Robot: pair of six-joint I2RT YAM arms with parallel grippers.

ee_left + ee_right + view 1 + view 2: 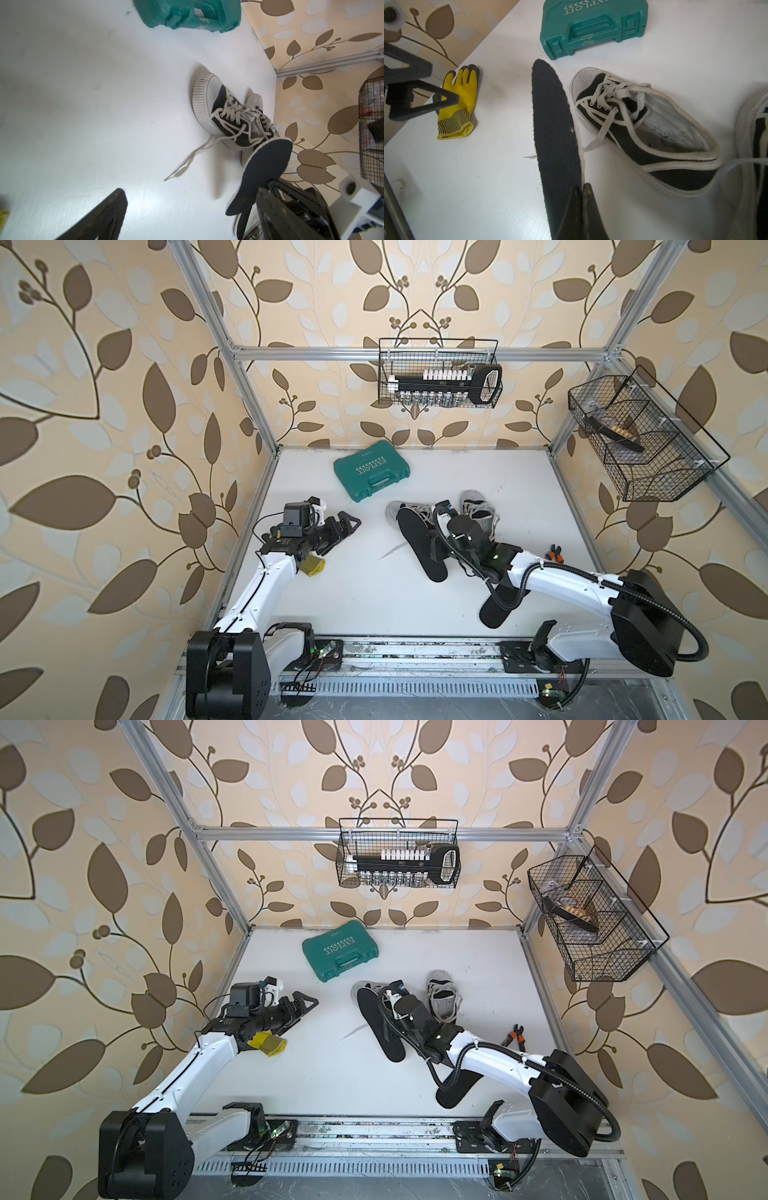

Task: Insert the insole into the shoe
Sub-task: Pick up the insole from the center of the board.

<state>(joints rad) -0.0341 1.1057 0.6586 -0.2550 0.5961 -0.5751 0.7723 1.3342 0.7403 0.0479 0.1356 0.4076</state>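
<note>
Nothing inserted yet. On the counter (374, 605), right of centre in both top views, the right arm is reaching low beside the shoe (654, 135); the left arm is moving left of centre. The shoe's opening is showing empty. The insole (554, 124) is sitting tilted just beside the shoe's toe, with the right gripper (583, 187) pinching one long edge. The left gripper (351, 522) is gaping wide, empty.
</note>
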